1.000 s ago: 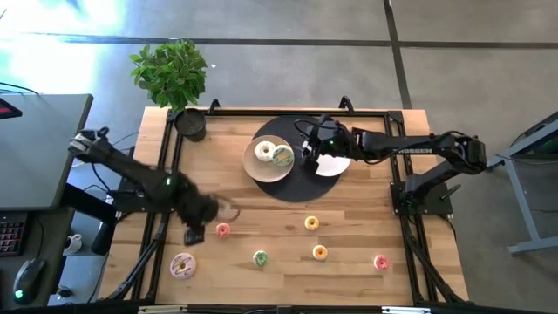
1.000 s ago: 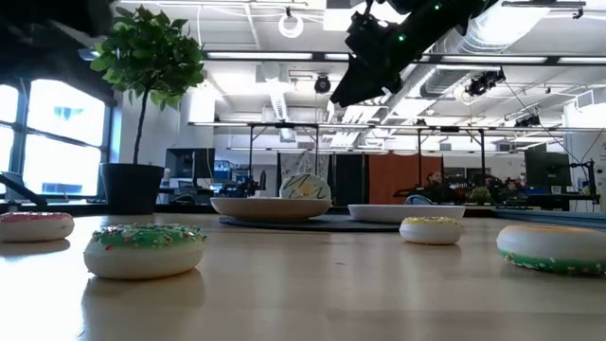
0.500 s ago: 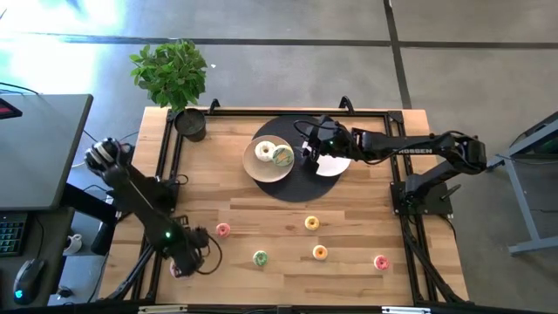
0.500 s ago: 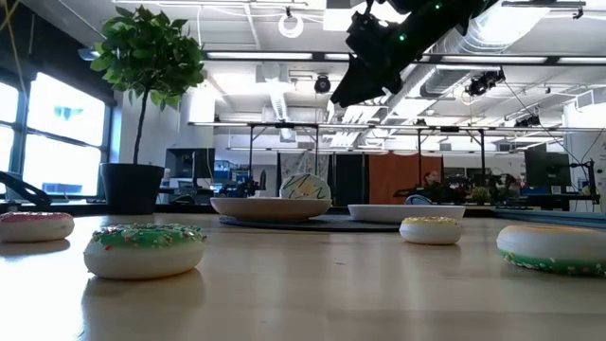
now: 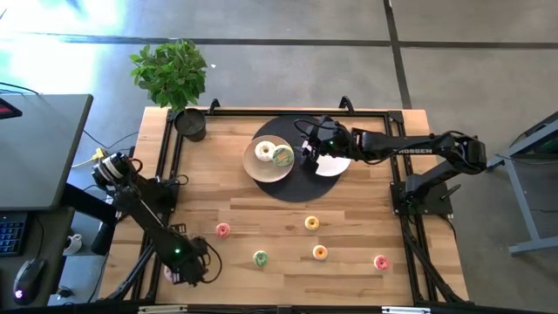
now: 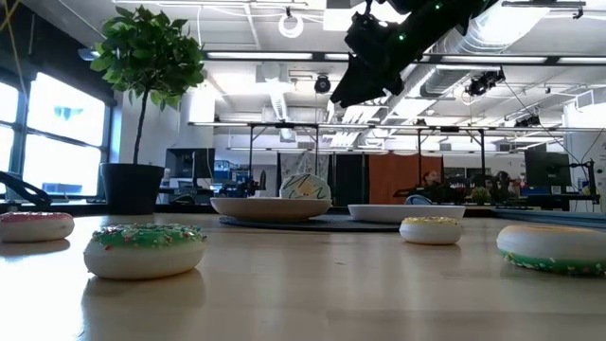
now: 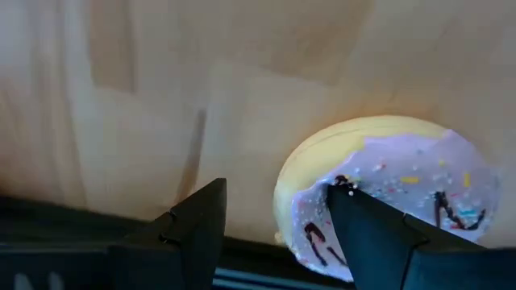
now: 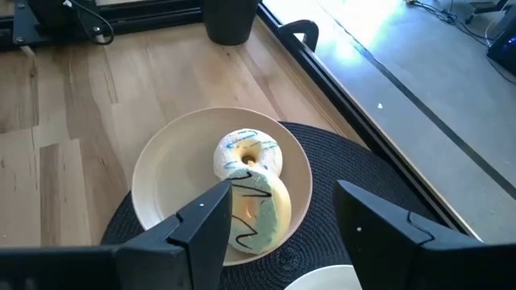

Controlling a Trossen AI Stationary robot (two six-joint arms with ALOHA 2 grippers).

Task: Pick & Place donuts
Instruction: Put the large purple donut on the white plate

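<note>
My left gripper is open at the table's near left corner, pointing down over a larger donut with pink icing that lies flat on the wood. One finger is above the icing, the other outside the rim. My right gripper hangs open, high above the black mat, beside the cream plate. That plate holds a white donut and a green-iced donut. Mini donuts lie on the table: pink, yellow, green, orange, pink. My left gripper stands open astride the pink donut's rim, coming from above and pointing down. One finger is over the icing and the other is beside the donut over the wood. Whether either finger touches the donut I cannot tell.
A white plate sits on the mat next to the right gripper. A potted plant stands at the far left corner. A black frame runs along the table's left, far and right edges. Bare wood lies between the mat and the mini donuts.
My left arm has swung from beside the pink mini donut toward the table's near edge and come down over the large pink donut at the near left corner. The right arm and all the other donuts have kept still.
</note>
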